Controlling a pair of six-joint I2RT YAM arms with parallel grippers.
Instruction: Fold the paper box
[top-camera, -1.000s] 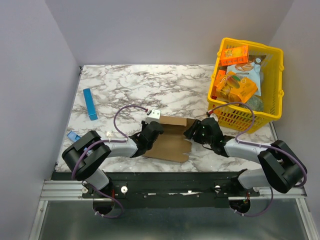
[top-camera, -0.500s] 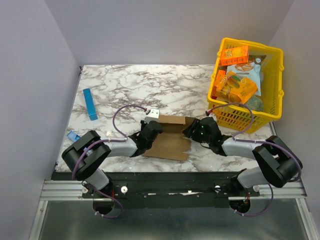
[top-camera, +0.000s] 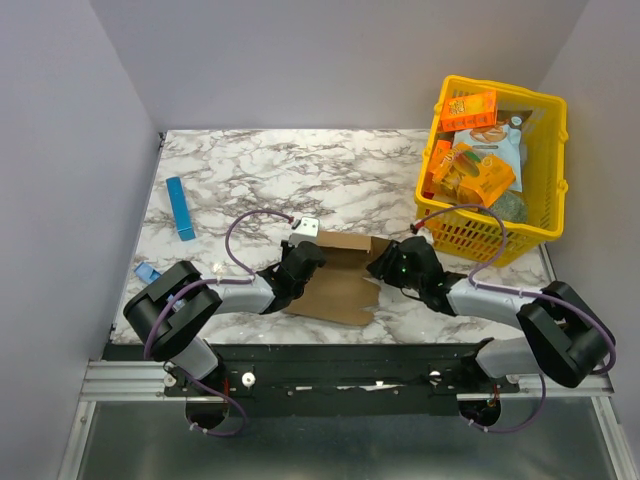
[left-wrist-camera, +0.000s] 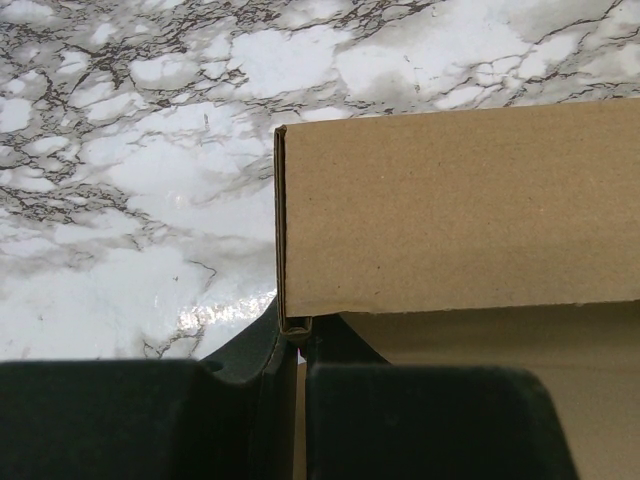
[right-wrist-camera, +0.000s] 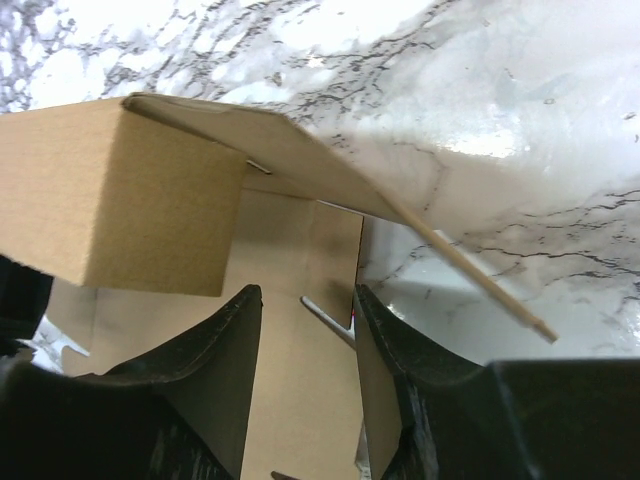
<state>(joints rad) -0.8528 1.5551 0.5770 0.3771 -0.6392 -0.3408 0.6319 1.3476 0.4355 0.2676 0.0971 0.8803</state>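
The paper box (top-camera: 338, 284) is plain brown cardboard, partly folded, lying near the table's front edge between both arms. My left gripper (top-camera: 300, 263) is at its left side, shut on the lower corner of an upright wall (left-wrist-camera: 293, 325); that wall (left-wrist-camera: 460, 210) takes up much of the right half of the left wrist view. My right gripper (top-camera: 394, 262) is at the box's right end. Its jaws (right-wrist-camera: 305, 295) stand apart over the box floor (right-wrist-camera: 290, 400). A thin flap (right-wrist-camera: 372, 385) rests against the inner face of the right finger, and the left finger touches nothing. A raised panel (right-wrist-camera: 150, 195) and a slanted flap (right-wrist-camera: 440, 245) stand just ahead.
A yellow basket (top-camera: 553, 190) holding orange snack boxes (top-camera: 470, 108) stands at the right rear, close behind my right arm. A slim blue bar (top-camera: 181, 208) lies at the left, and a small blue scrap (top-camera: 147, 272) sits by the left edge. The table is marbled white.
The right gripper's jaws have narrowed around the flap at the box's right end. The left gripper keeps the same hold on the wall, and the box has barely shifted.
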